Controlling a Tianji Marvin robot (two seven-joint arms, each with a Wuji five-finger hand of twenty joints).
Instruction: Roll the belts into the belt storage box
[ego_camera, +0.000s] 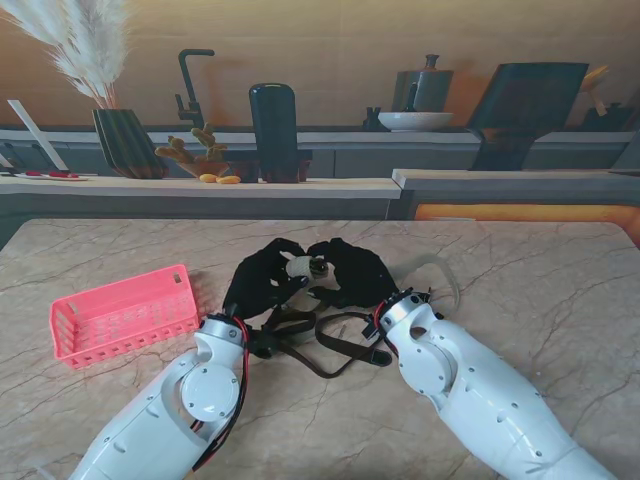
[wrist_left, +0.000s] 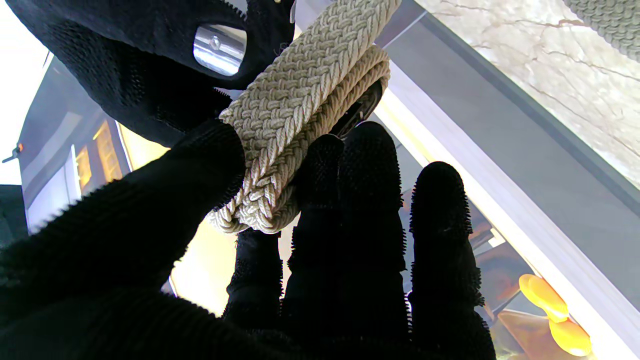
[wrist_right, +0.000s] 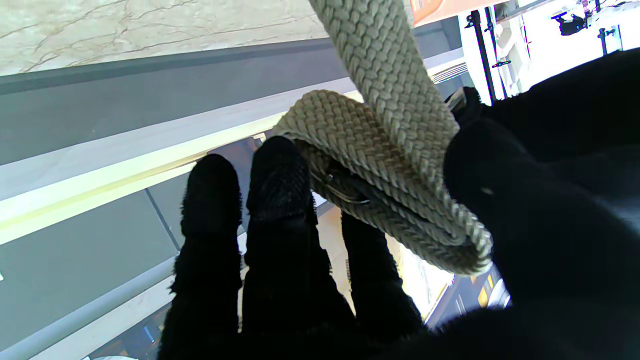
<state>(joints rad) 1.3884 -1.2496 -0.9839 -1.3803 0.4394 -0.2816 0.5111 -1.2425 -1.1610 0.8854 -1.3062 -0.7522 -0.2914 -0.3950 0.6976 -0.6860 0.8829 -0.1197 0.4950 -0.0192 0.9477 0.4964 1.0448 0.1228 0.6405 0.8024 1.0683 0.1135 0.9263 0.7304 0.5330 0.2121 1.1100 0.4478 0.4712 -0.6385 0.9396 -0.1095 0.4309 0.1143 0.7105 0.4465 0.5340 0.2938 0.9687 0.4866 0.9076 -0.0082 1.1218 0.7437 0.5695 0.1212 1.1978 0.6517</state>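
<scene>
The black-gloved left hand (ego_camera: 262, 278) pinches the partly rolled cream braided belt (ego_camera: 299, 266) above the marble surface (ego_camera: 520, 290), the black-gloved right hand part open around its other side. The pink slatted plastic storage box (ego_camera: 122, 314) lies to the left, nearer the left hand; a dark strap belt (ego_camera: 325, 340) awaits.
</scene>
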